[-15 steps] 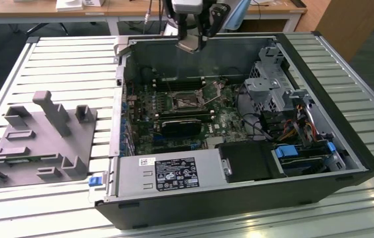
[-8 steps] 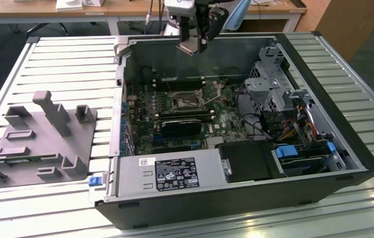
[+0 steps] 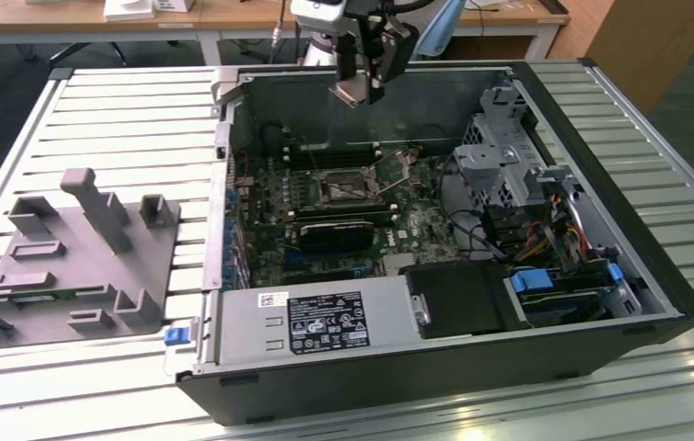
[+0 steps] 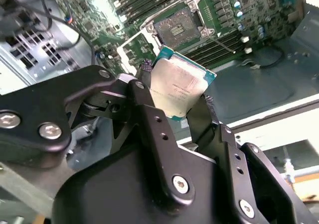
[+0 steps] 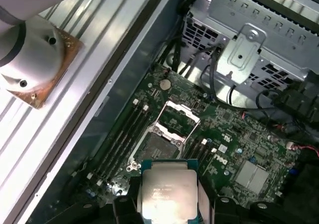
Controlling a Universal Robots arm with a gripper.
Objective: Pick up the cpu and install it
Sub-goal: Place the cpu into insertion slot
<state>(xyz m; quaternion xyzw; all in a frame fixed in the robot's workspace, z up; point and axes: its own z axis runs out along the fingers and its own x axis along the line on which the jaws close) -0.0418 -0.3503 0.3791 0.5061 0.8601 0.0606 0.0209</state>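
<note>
The pick-up is done: the gripper (image 4: pixel 175 98) has its 2 fingers (image 4: pixel 145 87) set wide apart on opposite edges of the cpu (image 4: pixel 182 84). The chip hangs in the air above the motherboard (image 3: pixel 276 241), inside the open computer case (image 3: pixel 680 287). Installation is left, since the cpu socket (image 5: pixel 160 145) lies empty below with its retention frame open, well apart from the chip.

A robotics lab or workshop: an open computer case (image 3: pixel 445 377) lies on a slatted metal bench (image 3: pixel 114 119), a grey fixture (image 3: pixel 77 257) beside it, wooden desks (image 3: pixel 236 18) behind it.
</note>
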